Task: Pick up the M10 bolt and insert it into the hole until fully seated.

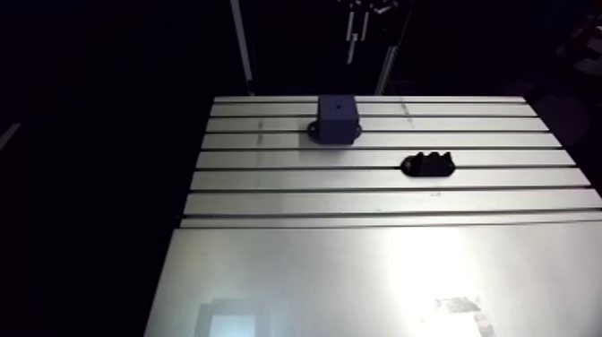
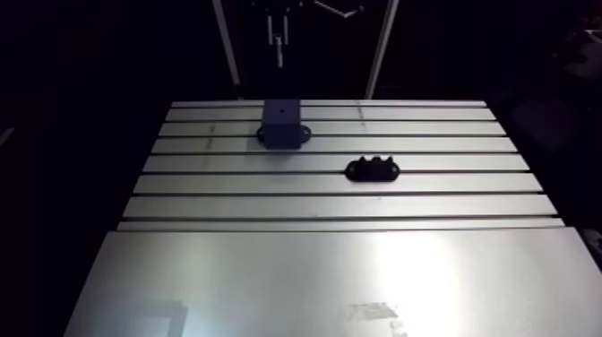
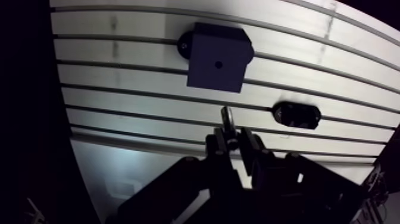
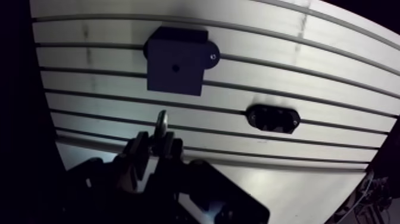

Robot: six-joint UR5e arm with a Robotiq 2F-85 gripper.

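A dark blue block (image 3: 208, 50) stands on the slotted table (image 3: 119, 89), with a small round hole (image 3: 218, 64) in its top face. My gripper (image 3: 233, 138) hangs above the table, short of the block, shut on the M10 bolt (image 3: 228, 119), whose metal end pokes out ahead of the fingertips. In the arm view the gripper (image 1: 356, 36) is high in the picture, above and in front of the block (image 1: 337, 119); the bolt is a pale sliver under it.
A black holder with notches (image 3: 296, 114) lies on the slats to the right of the block, also in the arm view (image 1: 428, 165). A smooth metal plate (image 1: 358, 278) covers the table's near half. The table's left edge drops into darkness.
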